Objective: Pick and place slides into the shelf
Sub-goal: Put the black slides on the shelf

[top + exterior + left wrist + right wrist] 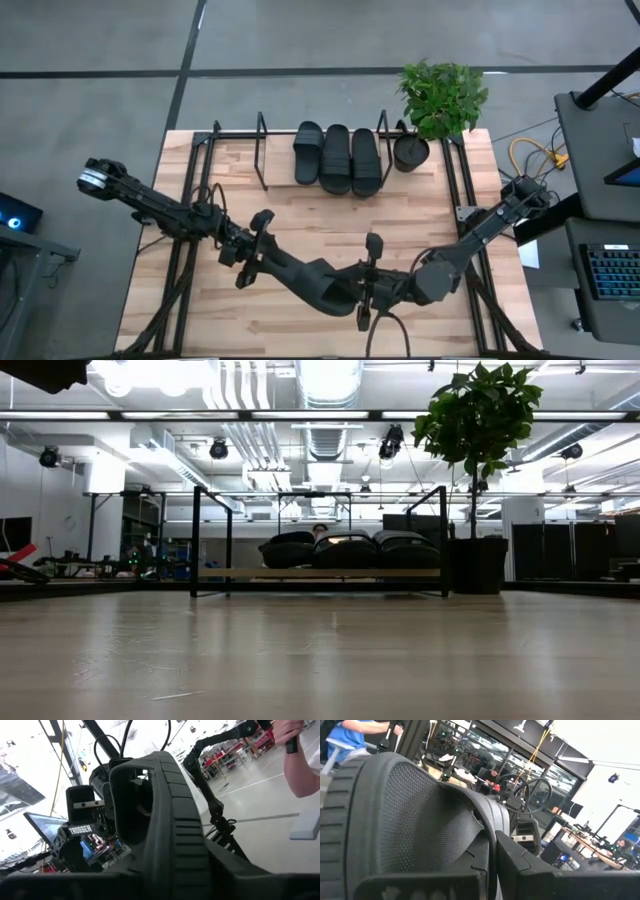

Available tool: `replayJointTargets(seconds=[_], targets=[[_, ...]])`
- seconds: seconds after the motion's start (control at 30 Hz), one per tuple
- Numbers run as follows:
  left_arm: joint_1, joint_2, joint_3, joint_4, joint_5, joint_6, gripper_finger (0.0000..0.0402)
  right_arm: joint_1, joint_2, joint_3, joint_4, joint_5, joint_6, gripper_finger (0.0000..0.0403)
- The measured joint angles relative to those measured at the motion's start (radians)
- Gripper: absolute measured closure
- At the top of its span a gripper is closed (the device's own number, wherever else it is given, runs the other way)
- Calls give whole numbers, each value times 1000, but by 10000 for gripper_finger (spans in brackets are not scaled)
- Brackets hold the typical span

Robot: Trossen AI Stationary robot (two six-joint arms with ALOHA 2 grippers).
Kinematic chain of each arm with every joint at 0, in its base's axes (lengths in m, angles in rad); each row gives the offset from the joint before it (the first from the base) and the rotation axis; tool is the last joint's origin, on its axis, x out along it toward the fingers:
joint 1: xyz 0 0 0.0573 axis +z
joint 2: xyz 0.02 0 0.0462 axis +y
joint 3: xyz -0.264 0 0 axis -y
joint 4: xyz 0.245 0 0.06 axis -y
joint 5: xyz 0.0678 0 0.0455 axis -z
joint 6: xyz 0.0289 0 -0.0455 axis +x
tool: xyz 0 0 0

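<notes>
Slides: 3 of the 4 sandals (pixel 336 157) lie side by side on the shelf (pixel 240 150) at upper centre of the high view, filling its right portion next to the potted plant (pixel 437 98); the left portion of the board is bare. The 4th sandal (pixel 320 283) is at lower centre of that view, above the table (pixel 300 215), carried between both arms. The left gripper (pixel 250 255) is at its left end, the right gripper (pixel 372 285) at its right end. Each wrist view is filled by the sandal's sole or strap, so each pincer appears closed on it, fingers narrowly apart by the thickness of the rubber.

Judgement: the step in hand is the transfer of the last sandal, lifted but not yet brought to the shelf. The next move calls for carrying it toward upper centre, aligning it parallel with the 3 placed sandals, and setting it in the free space to their left, clear of the wire upright (pixel 262 150).
</notes>
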Motion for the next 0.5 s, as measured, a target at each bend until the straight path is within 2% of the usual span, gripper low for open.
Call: replayJointTargets(seconds=[0.13, 0.3, 0.37, 0.43, 0.5], targets=[[0, -1, 0, -5, 3, 4, 366, -1, 0, 0, -5, -7, 0, 394], [1, -5, 0, -4, -13, 51, 367, -1, 0, 2, -4, 3, -24, 374], [0, -8, 0, -9, -49, 53, 367, 4, -1, 2, -7, 14, -47, 361], [-1, -21, -3, -23, -95, 53, 367, 15, -4, 2, -9, 69, -74, 348], [-1, -43, -9, -43, -139, 52, 367, 30, -11, 2, -11, 174, -114, 335]])
